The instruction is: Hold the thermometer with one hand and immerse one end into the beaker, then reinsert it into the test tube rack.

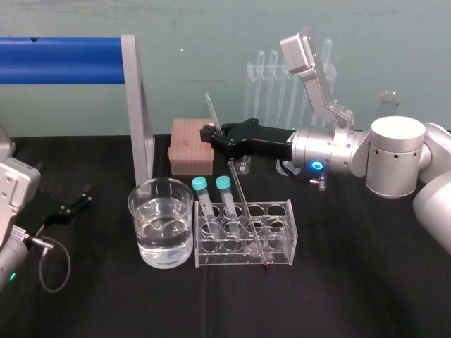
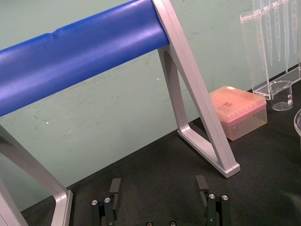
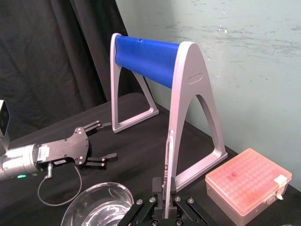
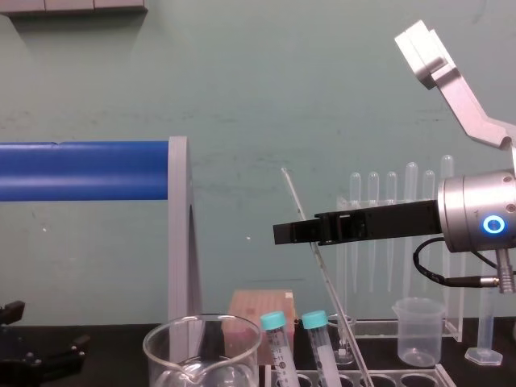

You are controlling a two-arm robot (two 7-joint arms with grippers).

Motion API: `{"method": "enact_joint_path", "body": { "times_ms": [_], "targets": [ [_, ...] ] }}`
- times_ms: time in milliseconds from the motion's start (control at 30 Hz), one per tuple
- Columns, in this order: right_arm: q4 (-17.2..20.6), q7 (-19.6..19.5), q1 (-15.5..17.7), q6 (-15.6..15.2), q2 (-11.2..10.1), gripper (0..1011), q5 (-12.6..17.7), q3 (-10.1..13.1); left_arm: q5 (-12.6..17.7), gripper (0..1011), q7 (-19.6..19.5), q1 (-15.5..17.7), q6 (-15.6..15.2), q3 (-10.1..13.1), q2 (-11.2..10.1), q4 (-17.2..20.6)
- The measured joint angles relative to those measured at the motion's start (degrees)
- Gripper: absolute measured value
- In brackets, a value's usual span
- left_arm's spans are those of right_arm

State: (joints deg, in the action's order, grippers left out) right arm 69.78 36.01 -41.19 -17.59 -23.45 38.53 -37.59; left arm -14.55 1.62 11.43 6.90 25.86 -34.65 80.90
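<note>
The thermometer [image 1: 235, 176] leans in the test tube rack [image 1: 289, 232], its red tip low at the rack's front and its upper end tilted back and to the left. My right gripper [image 1: 210, 135] reaches leftward at about the rod's upper third, and its black fingers are shut on the thermometer [image 3: 169, 160] on both sides. In the chest view the right gripper [image 4: 278, 234] crosses the thermometer [image 4: 326, 278] well above the table. The beaker [image 1: 134, 204], part filled with water, stands just left of the rack. My left gripper [image 1: 70, 208] is held open above the table at far left.
Two teal-capped tubes [image 1: 211, 201] stand in the rack's left holes beside the thermometer. A blue roller on grey legs [image 1: 137, 105] rises behind the beaker. A pink tip box [image 1: 190, 144], a pipette stand [image 1: 282, 84] and a small plastic beaker [image 4: 418, 330] sit at the back.
</note>
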Motion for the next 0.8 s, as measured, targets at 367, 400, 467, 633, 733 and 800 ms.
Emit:
{"method": "enact_joint_path", "body": {
  "times_ms": [367,400,467,633,733,800],
  "targets": [
    [1.47,-0.47,1.01,0.37,-0.10,56,0.63,0.38,0.00,1008,0.00,0.00,0.00,0.00,0.00,0.00],
    [1.78,-0.62,1.24,0.47,-0.14,56,0.86,0.55,0.00,1008,0.00,0.00,0.00,0.00,0.00,0.00],
    [2.13,-0.83,1.52,0.67,-0.18,56,1.13,0.76,0.00,1008,0.00,0.00,0.00,0.00,0.00,0.00],
    [3.24,-1.38,2.27,2.01,-0.27,56,1.60,1.40,0.00,1008,0.00,0.00,0.00,0.00,0.00,0.00],
    [3.80,-1.54,2.64,3.28,-0.28,56,1.82,1.84,0.00,1008,0.00,0.00,0.00,0.00,0.00,0.00],
    [4.22,-1.52,2.93,4.35,-0.34,56,1.96,2.21,0.00,1008,0.00,0.00,0.00,0.00,0.00,0.00]
  ]
}}
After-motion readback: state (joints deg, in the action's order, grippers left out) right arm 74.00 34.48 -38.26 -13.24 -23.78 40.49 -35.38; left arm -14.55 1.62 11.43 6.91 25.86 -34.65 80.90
